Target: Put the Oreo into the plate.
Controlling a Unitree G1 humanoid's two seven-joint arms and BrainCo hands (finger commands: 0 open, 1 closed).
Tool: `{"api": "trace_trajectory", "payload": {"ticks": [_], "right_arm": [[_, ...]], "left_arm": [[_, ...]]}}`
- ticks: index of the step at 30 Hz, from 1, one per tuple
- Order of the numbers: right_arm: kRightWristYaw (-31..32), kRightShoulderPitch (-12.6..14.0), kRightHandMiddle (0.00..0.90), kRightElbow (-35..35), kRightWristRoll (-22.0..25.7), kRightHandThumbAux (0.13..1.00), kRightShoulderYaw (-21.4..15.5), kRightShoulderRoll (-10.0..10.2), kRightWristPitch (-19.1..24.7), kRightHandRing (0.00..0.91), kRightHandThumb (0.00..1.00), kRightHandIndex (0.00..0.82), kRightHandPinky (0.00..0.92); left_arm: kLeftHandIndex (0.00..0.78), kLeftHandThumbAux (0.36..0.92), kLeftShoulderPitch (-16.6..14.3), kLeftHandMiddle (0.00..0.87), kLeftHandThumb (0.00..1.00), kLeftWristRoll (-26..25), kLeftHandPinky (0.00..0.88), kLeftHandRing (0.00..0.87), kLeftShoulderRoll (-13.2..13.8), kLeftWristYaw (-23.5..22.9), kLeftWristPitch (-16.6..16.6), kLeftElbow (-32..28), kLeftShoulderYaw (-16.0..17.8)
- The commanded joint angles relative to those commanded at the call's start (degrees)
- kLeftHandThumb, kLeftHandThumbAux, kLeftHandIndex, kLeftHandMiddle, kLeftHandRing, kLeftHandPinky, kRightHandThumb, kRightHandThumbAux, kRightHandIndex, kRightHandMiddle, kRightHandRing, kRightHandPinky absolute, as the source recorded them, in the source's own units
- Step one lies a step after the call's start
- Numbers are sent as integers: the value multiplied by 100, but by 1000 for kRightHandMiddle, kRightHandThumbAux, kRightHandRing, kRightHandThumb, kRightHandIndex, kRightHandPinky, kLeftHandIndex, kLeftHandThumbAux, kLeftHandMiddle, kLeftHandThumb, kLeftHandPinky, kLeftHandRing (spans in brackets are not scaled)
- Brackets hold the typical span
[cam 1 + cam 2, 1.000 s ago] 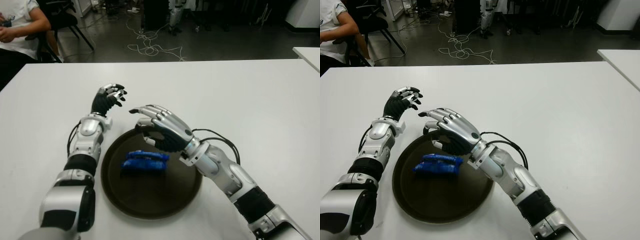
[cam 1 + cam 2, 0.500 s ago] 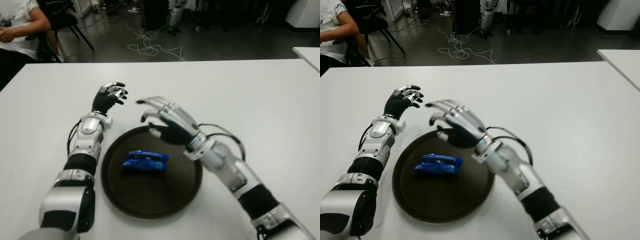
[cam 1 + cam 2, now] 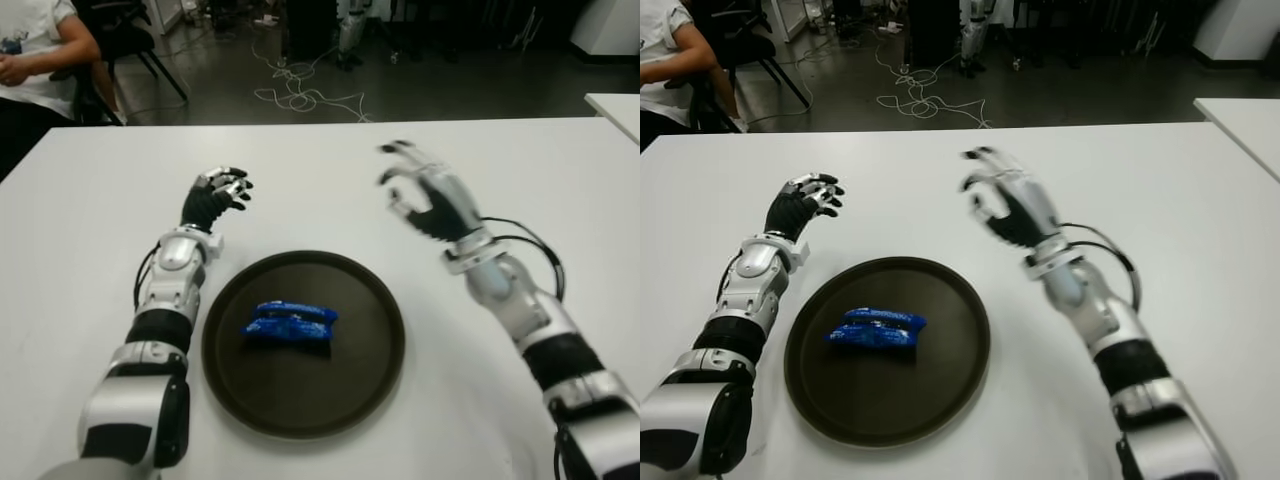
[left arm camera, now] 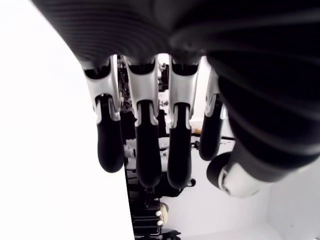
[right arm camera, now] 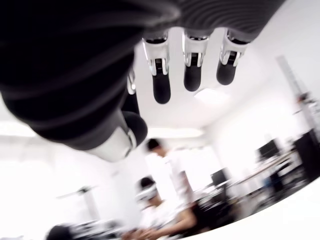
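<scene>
A blue Oreo pack (image 3: pixel 289 323) lies flat near the middle of the round dark plate (image 3: pixel 370 360) on the white table (image 3: pixel 300 170). My right hand (image 3: pixel 428 198) is raised above the table, to the right of and beyond the plate, fingers relaxed and holding nothing. My left hand (image 3: pixel 216 192) shows to the left of the plate's far edge, fingers loosely curled and empty; its wrist view shows its fingers (image 4: pixel 142 140) extended with nothing between them.
A person in a white shirt (image 3: pixel 40 45) sits beyond the table's far left corner. Cables (image 3: pixel 300 95) lie on the dark floor behind the table. Another white table's corner (image 3: pixel 615 105) shows at the far right.
My right hand has lifted away from over the plate and swung right and farther back, staying empty. The Oreo pack lies where it was on the plate. The left hand has barely moved.
</scene>
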Motion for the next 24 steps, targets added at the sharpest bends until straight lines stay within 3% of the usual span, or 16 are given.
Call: {"api": "trace_trajectory", "payload": {"ticks": [4,5,10,12,15,20,24], "right_arm": [[2,-227,243,596,163,732,-70,74,99,145,672,420,48],[149,-333,248,820,325,732,-167,160,311,157,672,419,65],[856,-559,280,1258,1189,730,-683,570,964,240,675,420,220],[1104,-640,285,1325,1490,728,-861,651,1151,280,682,419,321],[1447,-776,275,1406,1889,727,-1100,713,1549,301,689,417,374],[1631,-862,249,1439,2083,727,-1184,711,1973,287,690,411,339],[1702,-873,193,1449,2082,732,-1137,690,2131,215,672,400,203]], "left_arm": [[418,672,11,468,835,9,566,509,4,1,-32,-2,-6],[418,672,19,468,834,19,567,510,7,3,-55,-4,-12],[419,672,16,466,834,34,538,501,26,-2,-122,48,-15],[419,672,-1,466,834,28,534,498,32,-12,-134,84,-10],[419,672,-28,465,834,10,547,499,39,-51,-163,142,-4],[419,672,-33,467,834,-12,570,510,33,-97,-209,163,3],[419,672,-31,469,835,-24,566,512,22,-119,-231,162,15]]}}
